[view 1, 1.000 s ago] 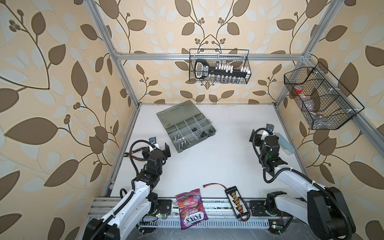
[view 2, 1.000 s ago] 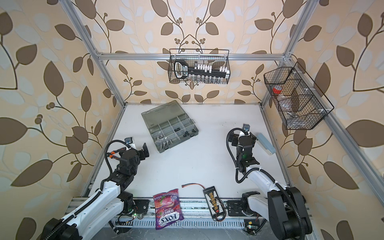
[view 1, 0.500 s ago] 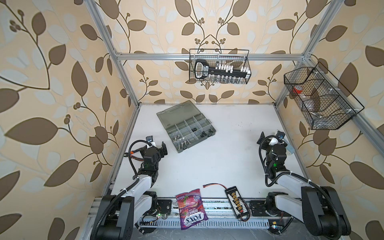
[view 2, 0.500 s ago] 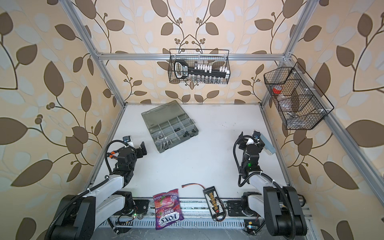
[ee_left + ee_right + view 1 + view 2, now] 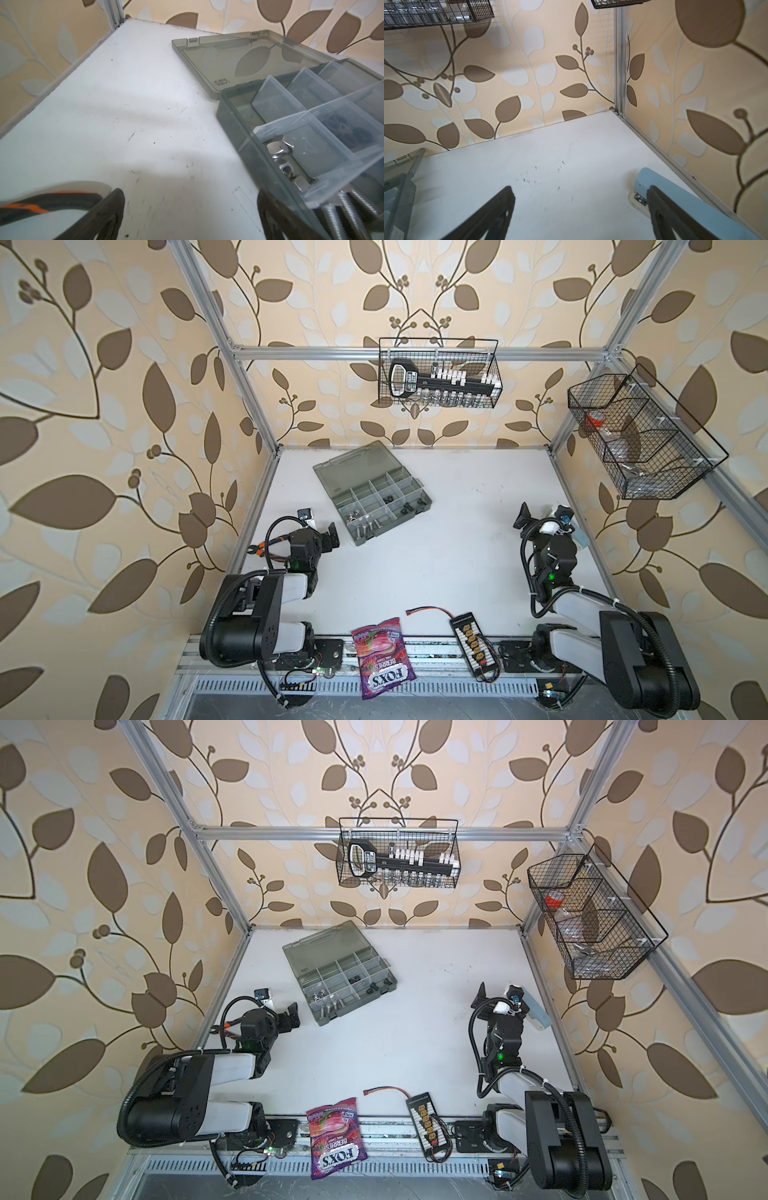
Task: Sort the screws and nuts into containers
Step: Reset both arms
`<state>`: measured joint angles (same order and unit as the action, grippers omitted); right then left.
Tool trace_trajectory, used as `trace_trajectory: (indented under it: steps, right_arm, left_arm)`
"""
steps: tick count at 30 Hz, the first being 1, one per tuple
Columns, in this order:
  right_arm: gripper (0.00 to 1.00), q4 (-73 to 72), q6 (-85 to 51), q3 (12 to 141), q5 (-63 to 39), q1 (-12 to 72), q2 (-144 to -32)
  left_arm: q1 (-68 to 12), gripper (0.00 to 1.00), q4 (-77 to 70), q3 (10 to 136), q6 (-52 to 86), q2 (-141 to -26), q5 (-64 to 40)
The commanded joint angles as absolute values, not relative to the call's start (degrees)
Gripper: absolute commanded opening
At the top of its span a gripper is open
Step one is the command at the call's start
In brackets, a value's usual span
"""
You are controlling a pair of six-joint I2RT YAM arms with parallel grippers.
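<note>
Headcount first. There's one grey-green organizer case (image 5: 395, 523) on the white table (image 5: 457, 556), upper left of centre in both top views, with its lid (image 5: 353, 468) lying open flat toward the back wall.

The hardware sits in the case's compartments in four little piles:
- silver nuts (image 5: 280, 148): I count at least three in the left wrist view
- silver screws (image 5: 345, 205): in the compartment beside them, three threaded shafts showing
- black nuts (image 5: 390, 498) and black screws (image 5: 409, 507): further right in the top views, too small to count

Two arms, two claws. The left gripper (image 5: 190, 216) is spread wide with nothing in it, just below-left of the case's near corner. The right gripper (image 5: 580, 214) is spread wide and empty too, over by the right edge of the table. One of its fingers overlaps the one pale blue stapler (image 5: 675, 193) in the right wrist view, but is well above it.

There are two black wire baskets. The back basket (image 5: 384, 364) holds a socket rail (image 5: 449, 383), and the side basket (image 5: 681, 472) at upper right has something red (image 5: 596, 419) in it. One pair of orange-handled pliers (image 5: 259, 549) lies by the left arm. One black connector board (image 5: 471, 639) with yellow plugs sits at the bottom edge.

Readable text: the purple candy bag (image 5: 384, 655) at bottom centre says "FOX'S BERRIES", upside down from up here. The lid has moulded lettering (image 5: 222, 83) that looks like "LARIA" flipped, but I'm not certain. The socket rail's label is too small to read.
</note>
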<state>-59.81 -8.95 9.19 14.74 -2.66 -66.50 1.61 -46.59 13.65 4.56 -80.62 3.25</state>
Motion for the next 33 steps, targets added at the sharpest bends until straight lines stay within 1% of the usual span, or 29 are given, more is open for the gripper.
trace_trajectory:
  steps: [1, 2, 6, 14, 20, 23, 28, 31, 33]
  right_arm:
    - [1.0, -61.4, -9.3, 7.6, 14.5, -2.9, -65.6]
    - [1.0, -61.3, -9.4, 7.5, 14.7, -2.9, -65.5]
    - [0.99, -61.3, -9.5, 7.4, 13.3, -3.1, -66.4]
    - [1.0, -63.6, -6.6, 8.1, 6.4, -3.1, -72.1]
    - [1.0, -72.7, -5.1, 7.7, 2.3, -3.1, -81.9]
    - [1.0, -78.4, -5.0, 6.9, 1.8, -3.1, -86.0]
    - [1.0, -74.9, -3.9, 7.9, -1.1, -3.3, -85.2]
    - [1.0, -67.8, -0.9, 11.6, -8.2, -3.4, -85.4]
    - [1.0, -66.8, -0.5, 12.4, -9.8, -3.5, -85.6]
  left_arm:
    - [2.2, 0.99, -48.9, 18.5, 3.2, -85.1, -0.1]
    - [2.4, 0.99, -44.1, 20.6, 3.2, -85.0, -0.5]
    - [2.4, 0.99, -44.0, 21.0, 2.6, -85.4, -1.7]
    - [2.4, 0.99, -42.9, 21.6, 2.1, -85.4, -2.6]
    - [2.4, 0.99, -42.9, 21.6, 2.1, -85.4, -2.5]
    - [2.4, 0.99, -42.9, 21.6, 2.1, -85.4, -2.5]
    - [2.3, 0.99, -42.8, 21.6, 2.1, -85.3, -2.4]
    - [2.2, 0.99, -42.8, 21.6, 2.0, -85.3, -2.4]
    - [2.2, 0.99, -42.7, 21.6, 2.0, -85.3, -2.4]
